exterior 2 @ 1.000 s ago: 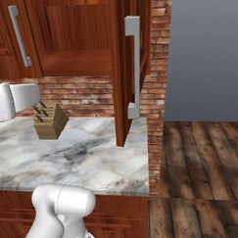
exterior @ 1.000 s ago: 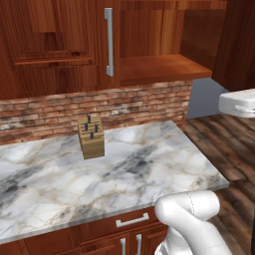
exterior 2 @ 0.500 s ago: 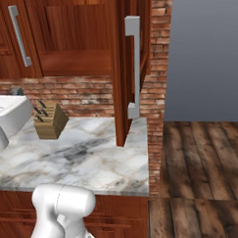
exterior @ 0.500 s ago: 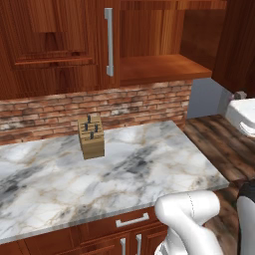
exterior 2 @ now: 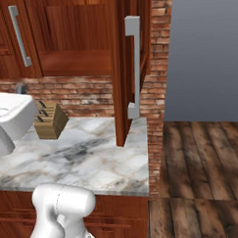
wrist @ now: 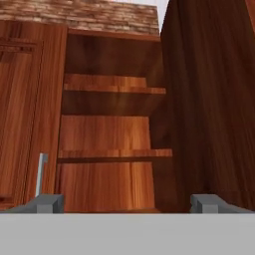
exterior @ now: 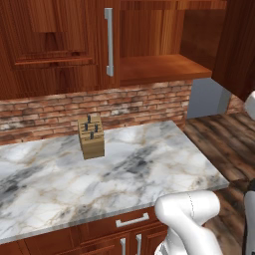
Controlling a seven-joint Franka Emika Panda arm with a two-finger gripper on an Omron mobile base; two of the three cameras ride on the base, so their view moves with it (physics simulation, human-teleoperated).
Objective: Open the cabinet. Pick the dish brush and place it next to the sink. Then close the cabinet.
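Hand view: the end effector, gaping wide and empty, is now facing the opened cabinet, its shelves showing no brush.

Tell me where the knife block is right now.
The knife block stands on the marble counter near the brick backsplash, below the cabinet; in the right base view it sits at left.

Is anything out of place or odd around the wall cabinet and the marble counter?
Only the tall reddish-brown wooden cabinet: its right door stands wide open. The wooden knife block sits upright on the marble counter.
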